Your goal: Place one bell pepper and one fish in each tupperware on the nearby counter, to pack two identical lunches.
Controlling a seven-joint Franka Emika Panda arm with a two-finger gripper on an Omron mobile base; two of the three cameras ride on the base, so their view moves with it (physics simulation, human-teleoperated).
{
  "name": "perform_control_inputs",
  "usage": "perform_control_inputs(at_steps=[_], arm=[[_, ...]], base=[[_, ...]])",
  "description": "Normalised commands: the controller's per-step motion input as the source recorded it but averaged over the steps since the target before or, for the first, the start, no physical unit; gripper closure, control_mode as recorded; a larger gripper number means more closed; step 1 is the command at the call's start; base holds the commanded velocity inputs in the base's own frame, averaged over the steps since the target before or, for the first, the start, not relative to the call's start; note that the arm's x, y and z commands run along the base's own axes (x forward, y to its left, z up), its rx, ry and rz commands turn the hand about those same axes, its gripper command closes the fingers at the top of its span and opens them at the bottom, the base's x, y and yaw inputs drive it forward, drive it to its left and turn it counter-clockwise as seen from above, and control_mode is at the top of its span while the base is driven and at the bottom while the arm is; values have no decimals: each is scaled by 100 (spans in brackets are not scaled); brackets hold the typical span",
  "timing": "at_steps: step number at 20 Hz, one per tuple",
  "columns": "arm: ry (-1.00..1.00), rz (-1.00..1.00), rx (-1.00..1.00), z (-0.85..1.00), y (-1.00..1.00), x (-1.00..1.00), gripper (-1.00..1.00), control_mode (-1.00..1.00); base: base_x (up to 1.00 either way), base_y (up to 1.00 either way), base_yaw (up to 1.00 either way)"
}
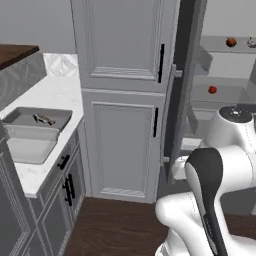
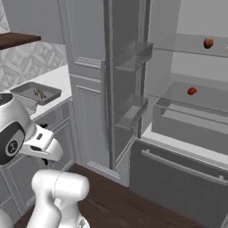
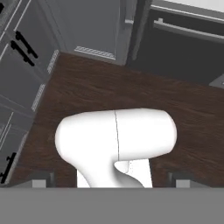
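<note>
Spread pincer hangs over wood floor; fish lies in tupperware.

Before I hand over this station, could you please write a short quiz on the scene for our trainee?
1. True or false: a bell pepper already lies in a tupperware.
2. Where do the bell peppers rest? A) on the counter B) on fridge shelves C) on the floor
3. What lies in the far tupperware?
Key: 1 false. 2 B, one on an upper shelf and one on the shelf below. 3 a fish.
</note>
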Motion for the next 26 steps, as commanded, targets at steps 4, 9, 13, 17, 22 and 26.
perform_control_inputs(at_steps=[4,9,13,17,22,26], arm=[[0,0,0,0,0,0,-100,100],[0,0,0,0,0,0,-100,100],[0,0,0,0,0,0,-100,100],[0,0,0,0,0,0,-100,100],[0,0,0,0,0,0,-100,100],[0,0,0,0,0,0,-100,100]], base=[[-38,-90,-27],[-16,-85,-31],[-3,-64,-31],[0,-31,-30],[18,-3,-24],[57,6,-10]])
